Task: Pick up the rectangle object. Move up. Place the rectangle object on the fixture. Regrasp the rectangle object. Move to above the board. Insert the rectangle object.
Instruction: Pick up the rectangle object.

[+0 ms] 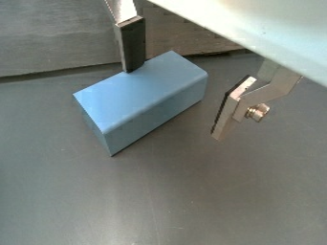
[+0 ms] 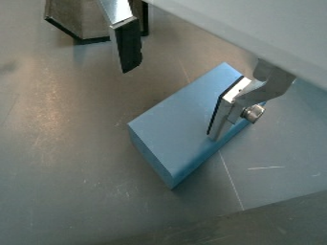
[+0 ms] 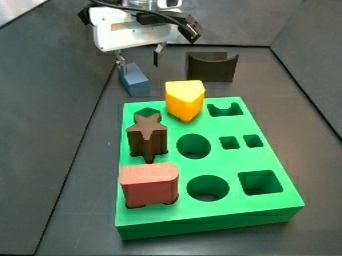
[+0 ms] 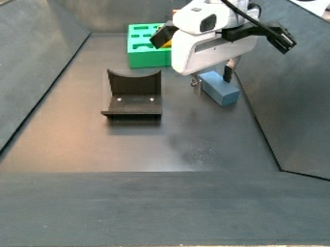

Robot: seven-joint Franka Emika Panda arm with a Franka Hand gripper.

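Note:
The rectangle object, a blue-grey block, lies flat on the dark floor in both wrist views [image 1: 138, 96] [image 2: 192, 124] and in both side views [image 3: 132, 76] [image 4: 219, 91]. My gripper [image 1: 179, 78] [image 2: 179, 78] is open and low over it, with one finger [image 1: 129, 43] above the block's top and the other finger [image 2: 230, 105] out past one side, a gap left. In a side view the gripper [image 4: 215, 73] hangs right over the block. The fixture [image 3: 209, 66] [image 4: 131, 96] stands empty nearby. The green board [image 3: 201, 214] [image 4: 145, 48] lies beyond.
On the board sit a yellow block [image 3: 185, 98], a dark brown star piece [image 3: 146, 132] and a reddish-brown rounded block [image 3: 150, 185]; several holes are open. Dark walls ring the floor. The fixture's edge also shows in a wrist view [image 2: 79, 19].

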